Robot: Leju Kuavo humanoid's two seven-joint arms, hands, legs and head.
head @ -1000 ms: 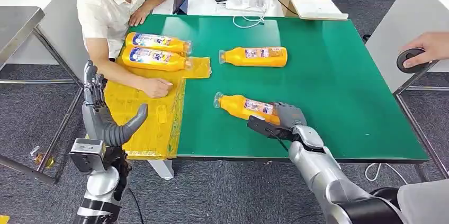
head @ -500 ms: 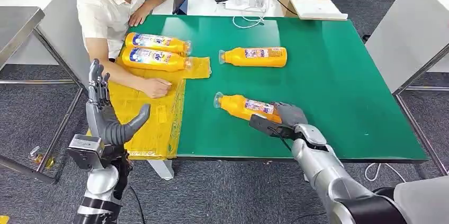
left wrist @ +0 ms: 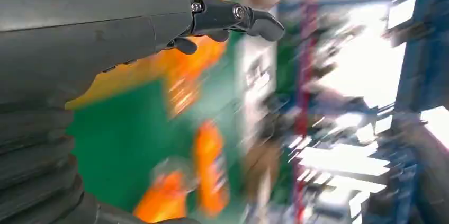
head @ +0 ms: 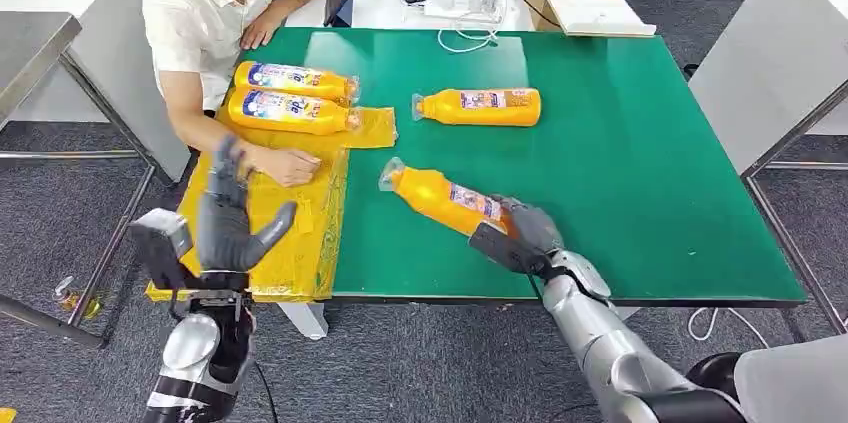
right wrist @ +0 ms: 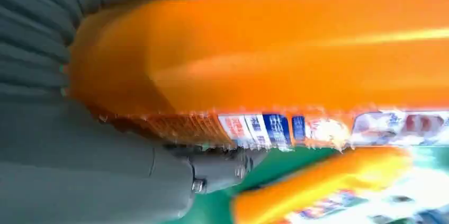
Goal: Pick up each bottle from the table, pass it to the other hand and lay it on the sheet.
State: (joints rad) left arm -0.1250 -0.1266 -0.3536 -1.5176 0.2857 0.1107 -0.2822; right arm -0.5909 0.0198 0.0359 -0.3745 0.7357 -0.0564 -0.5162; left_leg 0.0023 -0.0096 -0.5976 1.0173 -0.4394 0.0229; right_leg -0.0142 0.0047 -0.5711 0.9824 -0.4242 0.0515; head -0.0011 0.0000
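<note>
- right hand [head: 515, 231] is wrapped around the base end of the near bottle [head: 440, 195], thumb on one side and fingers [head: 527, 215] over the other; the right wrist view has the orange body jammed right against the palm, so it looks like a proper hold
- that bottle points its capped neck away from the hand, toward the sheet [head: 262, 213], tilted across the green table [head: 620, 143]; can't tell from the head view if it's fully off the surface or just skimming it
- handling-wise I'd guess a full plastic juice bottle: fairly heavy for its size, stiff walls with a bit of give, glossy label so probably slippery; held at the base, the neck end will want to droop
- for the handover the free middle of the body up toward the shoulder is the bit to take, it's the widest clear stretch; the neck looks too skinny
- left hand [head: 232, 223] is raised at the near-left table corner above the sheet, fingers spread, thumb out, holding nothing; its wrist view is mostly motion blur
- far bottle [head: 478, 106] lies on its side on the green, well apart from the held one, untouched
- two more bottles [head: 290, 95] lie side by side, touching, at the far end of the yellow sheet
- a person [head: 215, 13] sits at that corner with one hand resting on the sheet near those two, worth watching when laying the next one down
</note>
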